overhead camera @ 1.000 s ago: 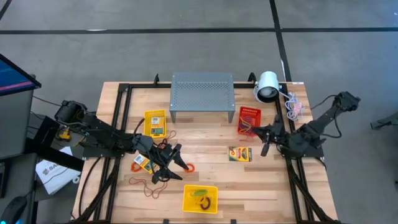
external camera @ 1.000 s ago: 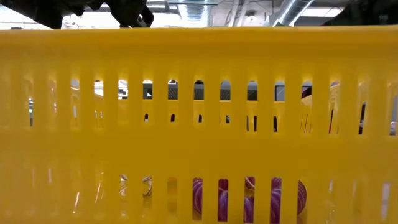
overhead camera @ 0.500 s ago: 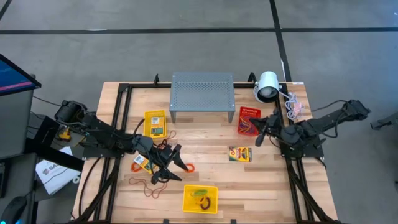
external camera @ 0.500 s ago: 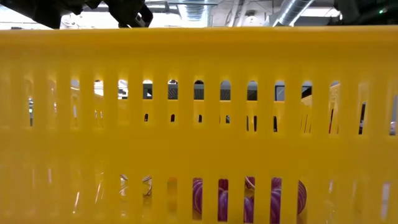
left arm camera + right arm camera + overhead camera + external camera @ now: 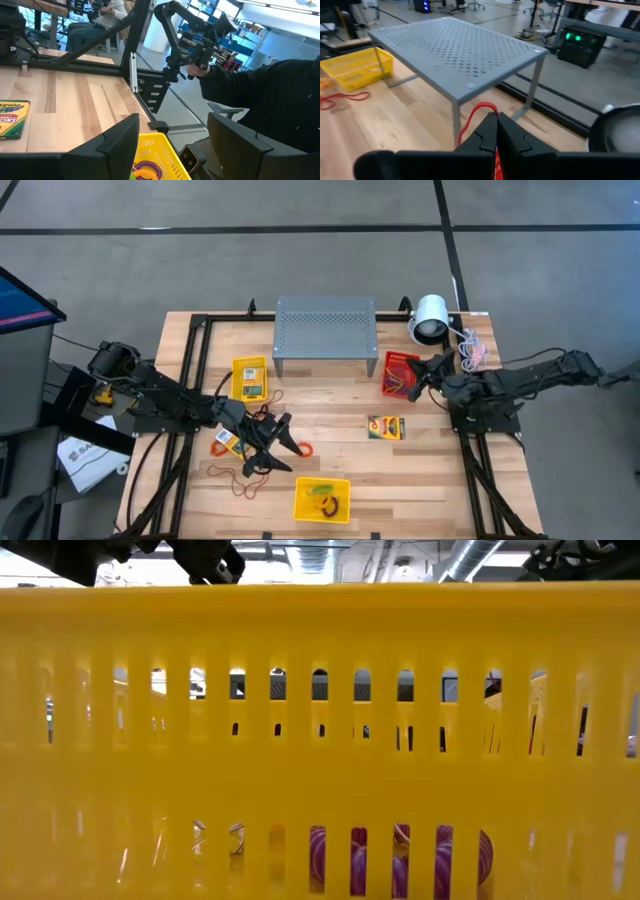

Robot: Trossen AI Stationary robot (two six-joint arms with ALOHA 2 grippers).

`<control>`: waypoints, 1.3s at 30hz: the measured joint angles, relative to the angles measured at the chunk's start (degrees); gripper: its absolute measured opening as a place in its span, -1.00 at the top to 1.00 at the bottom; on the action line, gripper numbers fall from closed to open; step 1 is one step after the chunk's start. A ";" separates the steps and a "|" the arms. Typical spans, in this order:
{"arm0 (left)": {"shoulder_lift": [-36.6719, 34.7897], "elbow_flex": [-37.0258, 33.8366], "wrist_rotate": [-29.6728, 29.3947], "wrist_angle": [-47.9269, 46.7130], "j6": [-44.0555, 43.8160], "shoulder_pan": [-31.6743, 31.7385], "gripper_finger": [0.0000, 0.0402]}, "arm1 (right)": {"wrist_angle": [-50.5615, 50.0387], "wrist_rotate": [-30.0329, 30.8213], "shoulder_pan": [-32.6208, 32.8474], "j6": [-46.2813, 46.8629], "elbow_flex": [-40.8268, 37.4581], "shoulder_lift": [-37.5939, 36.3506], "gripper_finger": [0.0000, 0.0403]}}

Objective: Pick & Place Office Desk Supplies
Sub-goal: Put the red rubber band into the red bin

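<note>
My right gripper (image 5: 418,377) hangs shut over the red basket (image 5: 399,374) at the table's right, a red rubber band (image 5: 470,120) at its fingertips. My left gripper (image 5: 278,435) hovers open at the table's left, over loose rubber bands (image 5: 262,425), nothing between its fingers (image 5: 120,145). One crayon box (image 5: 386,427) lies flat on the wood, another (image 5: 228,442) by the left gripper, a third in the yellow basket (image 5: 250,378). A second yellow basket (image 5: 322,500) near the front edge holds rubber bands. My right gripper pinches the red rubber band by a short stretch of its loop (image 5: 489,107) at the very tips of its two fingers. The fingers point nearly level toward the grey stand. The band arcs out and droops slack beside the fingers, clear of the table.
A grey perforated stand (image 5: 325,330) sits at the far middle and a white lamp (image 5: 430,318) at the far right. Brown rubber bands (image 5: 240,480) lie near the front left. The yellow basket's wall (image 5: 320,740) fills the low view. A person in a dark sleeve (image 5: 270,95) is beyond the table.
My right gripper has swung toward the table's far edge, from beside the crayon box on the wood to over the red basket, staying shut.
</note>
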 joint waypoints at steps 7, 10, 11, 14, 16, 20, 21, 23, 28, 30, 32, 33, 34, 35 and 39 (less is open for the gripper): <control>-0.01 0.00 0.02 0.00 0.01 0.00 -0.15 | -4.18 -4.45 -3.38 2.62 0.02 0.07 1.00; 0.00 0.01 0.00 0.00 0.02 0.00 -0.15 | -6.02 -7.57 -4.89 4.45 0.02 0.98 1.00; 0.01 0.00 0.01 0.00 0.02 0.00 -0.15 | -6.56 -8.38 -5.35 5.03 0.04 1.47 1.00; 0.01 0.00 0.00 0.00 0.02 0.00 -0.15 | -7.01 -11.00 -6.63 6.13 0.02 3.72 1.00; 0.00 0.01 0.00 0.00 0.06 0.00 -0.15 | -6.99 -13.07 -7.66 6.80 0.02 5.59 1.00; -0.01 0.02 -0.26 0.00 2.82 0.00 -0.15 | -6.91 -15.85 -9.66 7.47 0.02 9.54 1.00; -0.01 0.02 -0.90 0.00 3.33 0.00 -0.15 | -6.90 -16.64 -10.18 7.61 0.02 10.46 1.00; -0.01 0.02 -2.79 -0.02 4.59 0.00 -0.15 | -6.88 -18.18 -11.25 7.77 0.02 12.22 1.00; 0.00 0.02 -6.74 0.00 7.30 0.02 -0.15 | -6.93 -21.39 -13.27 8.33 0.02 15.65 1.00; -0.01 0.02 -7.94 0.00 7.89 0.02 -0.15 | -6.96 -22.71 -14.14 8.44 0.03 16.55 1.00; -0.01 0.02 -9.31 -0.04 8.51 0.02 -0.15 | -6.98 -24.30 -15.09 8.46 0.02 17.28 1.00; -0.01 0.02 -10.09 -0.13 9.02 0.02 -0.15 | -6.96 -25.05 -15.62 8.46 0.04 17.61 1.00; -0.01 0.02 -10.70 -0.32 9.38 0.02 -0.15 | -7.10 -25.69 -16.14 8.47 0.02 17.89 1.00; -0.01 0.02 -11.67 -0.63 9.67 0.03 -0.15 | -7.14 -26.41 -16.72 8.45 0.04 18.21 1.00; -0.01 0.02 -14.16 -1.59 10.23 1.28 -0.15 | -7.28 -29.37 -18.75 8.12 0.04 19.51 1.00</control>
